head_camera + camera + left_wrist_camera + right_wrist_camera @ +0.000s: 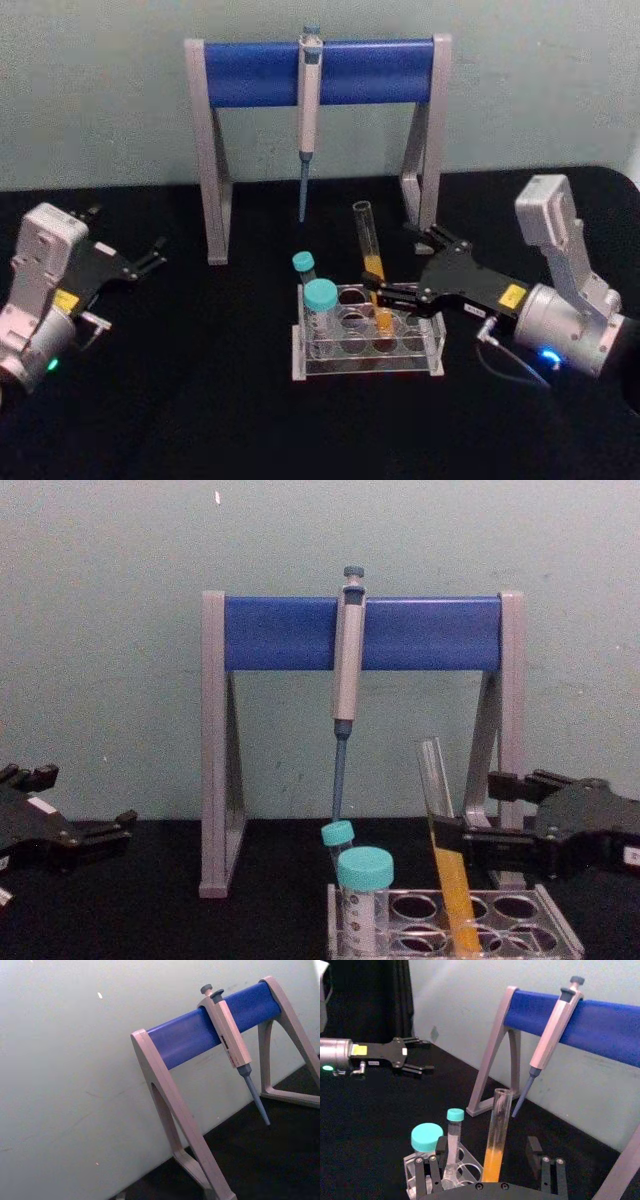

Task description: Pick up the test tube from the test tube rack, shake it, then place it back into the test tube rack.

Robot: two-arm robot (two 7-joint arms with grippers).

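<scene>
The right end effector (396,268) is in at the right-centre of the head view, low over the black counter (200,410). Its jaws stand wide apart with the test tube (369,250) between them. In the right wrist view one finger (434,1175) sits on each side of the glass and neither touches it, so it has hold of nothing yet.

The tube stands in a hole in the right half of the test tube rack (300,360), leaning, with its open mouth tipped toward the upper left of the head view. The orange-yellow liquid sits in its lower part. That lean looks like a thin tube loose in a wide hole.

Coming in from the right makes sense, I'd say: the teal-capped tubes (320,298) fill the rack's left end, so this side is free. The jaws sit just above the rack's top, which would grip the tube low while leaving it free to lift straight out. Moving in around the tube is the step in hand, and the uncapped mouth calls for gentle shaking.

At the left edge of the head view the left end effector (140,255) is parked, fingers spread and empty, well apart from the rack. The pipette stand (318,72) is behind.
</scene>
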